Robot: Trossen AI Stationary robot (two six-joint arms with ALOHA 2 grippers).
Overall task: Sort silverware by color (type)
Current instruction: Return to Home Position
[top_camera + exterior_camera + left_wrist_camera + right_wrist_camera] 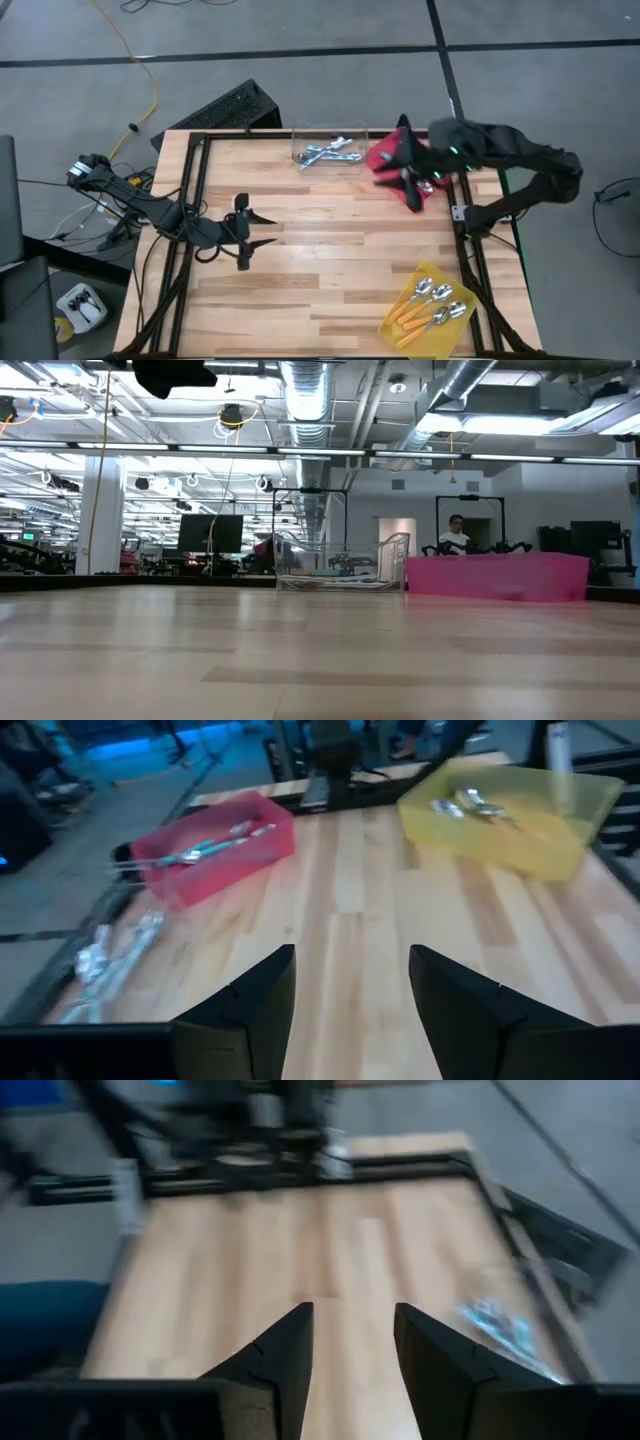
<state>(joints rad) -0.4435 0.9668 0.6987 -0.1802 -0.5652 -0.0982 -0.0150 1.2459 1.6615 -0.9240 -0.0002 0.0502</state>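
Silverware all binned, each handle colour kept apart as the task asks: orange-handled, shiny-bowled spoons in the yellow plastic tray, teal ones in the clear tray and the red tray, left gripper mid-table and right gripper above the red tray both spread, empty.

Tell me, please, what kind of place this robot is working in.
Most likely a large open robotics lab or workshop: bare ducts run under the ceiling, a dark monitor stands at another station, and a person shows far behind the wooden table.
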